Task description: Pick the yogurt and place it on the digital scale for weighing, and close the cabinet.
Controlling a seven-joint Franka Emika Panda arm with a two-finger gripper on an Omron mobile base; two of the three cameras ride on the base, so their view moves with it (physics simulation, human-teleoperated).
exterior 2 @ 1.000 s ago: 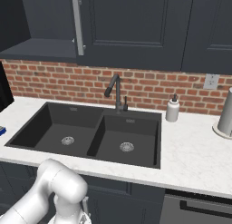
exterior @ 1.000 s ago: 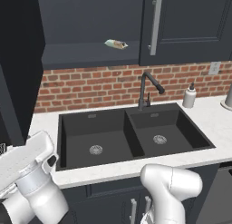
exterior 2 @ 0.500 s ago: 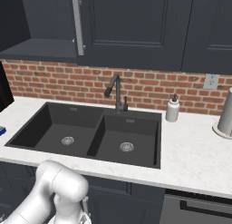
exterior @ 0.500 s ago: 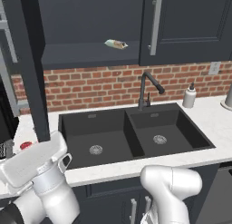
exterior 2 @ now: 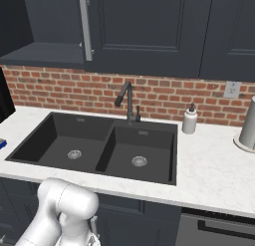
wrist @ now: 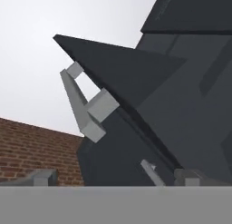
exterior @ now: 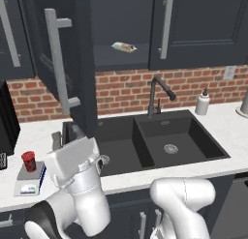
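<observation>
The yogurt (exterior: 29,161), a small red cup, stands upright on the digital scale (exterior: 29,179) at the counter's left end. My gripper (wrist: 115,177) hangs to the right of it, apart from the cup, its fingertips (wrist: 41,177) wide apart and open with nothing between them. The hand view looks up at the cabinet's open door (wrist: 136,82) and its silver bar handle (wrist: 84,105). In the left base view that cabinet door (exterior: 72,64) stands partly open above my hand, with the shelf (exterior: 121,59) behind it showing.
A pale wrapped packet (exterior: 124,47) lies on the cabinet shelf. The black double sink (exterior: 160,141) with a dark faucet (exterior: 157,95) fills the counter's middle. A soap dispenser (exterior: 202,103) stands at the right. A black appliance (exterior: 7,119) is left of the scale.
My hand has let go of the yogurt, which now stands on the scale, and moved up and to the right while the jaws widened. The cabinet door has swung across more of the opening.
</observation>
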